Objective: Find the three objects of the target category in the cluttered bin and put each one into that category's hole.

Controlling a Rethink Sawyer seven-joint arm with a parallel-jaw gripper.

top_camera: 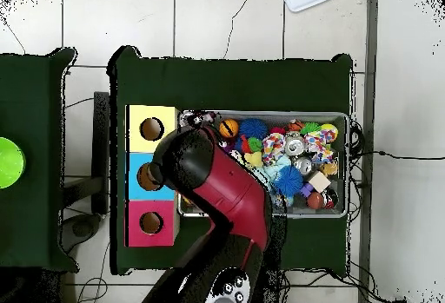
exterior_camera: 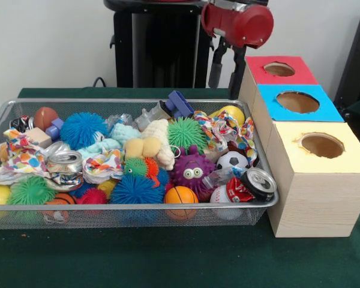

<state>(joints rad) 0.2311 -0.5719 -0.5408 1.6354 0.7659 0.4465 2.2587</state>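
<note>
A wire mesh bin [exterior_camera: 138, 207] is packed with toys: a soccer ball [exterior_camera: 232, 159], a small basketball [exterior_camera: 181, 195], a yellow ball [exterior_camera: 233, 113], a crushed silver can [exterior_camera: 66, 162], a red can [exterior_camera: 258, 183], blue [exterior_camera: 82, 129] and green [exterior_camera: 186, 133] spiky balls, a purple monster [exterior_camera: 193, 171] and patterned cloths. To its right stand three boxes with round holes on top: red [exterior_camera: 258, 69], blue [exterior_camera: 324, 111] and yellow [exterior_camera: 354, 159]. My gripper [exterior_camera: 225, 91] hangs open above the bin's right end, beside the red box, holding nothing. From overhead, the arm [top_camera: 217, 195] hides the gripper.
In the overhead view the bin [top_camera: 346, 165] lies right of the yellow [top_camera: 139, 117], blue [top_camera: 135, 176] and red [top_camera: 136, 234] boxes on a green-covered table. The arm covers part of the blue box and the bin's left end. A second green table stands further left.
</note>
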